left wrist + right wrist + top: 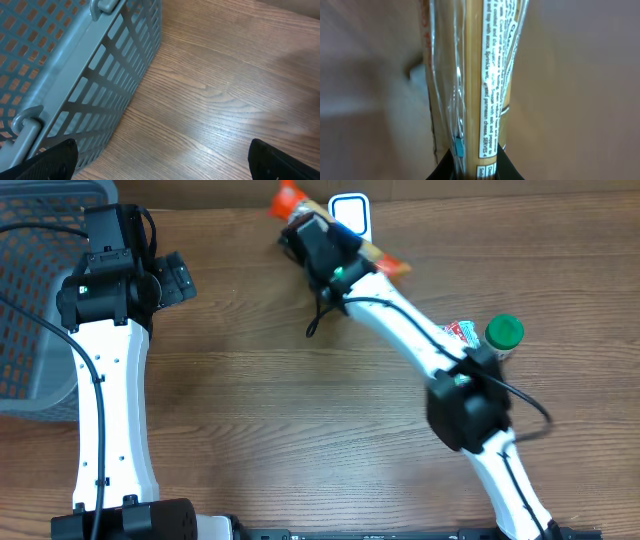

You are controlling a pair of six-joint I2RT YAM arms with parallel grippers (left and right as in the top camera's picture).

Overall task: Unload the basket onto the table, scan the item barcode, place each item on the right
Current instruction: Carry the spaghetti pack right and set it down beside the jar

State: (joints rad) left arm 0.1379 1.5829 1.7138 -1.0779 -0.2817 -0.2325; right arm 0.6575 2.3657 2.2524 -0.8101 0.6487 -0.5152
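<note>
Overhead view: presentation step, right gripper (300, 225) clamped on the pasta packet (287, 198) beside the scanner (351, 210), left gripper (185, 277) spread idle; next, probably turning its barcode scannerward.

Mock shop checkout on a wood table (250, 400). Grey shopping basket (75, 60) just beside left fingers (55, 160); white scanner (351, 210) near right fingers (442, 171).

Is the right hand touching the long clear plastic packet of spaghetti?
Touching. The right wrist view shows the right hand closed on the long clear plastic packet of spaghetti, pressing on both its sides.
</note>
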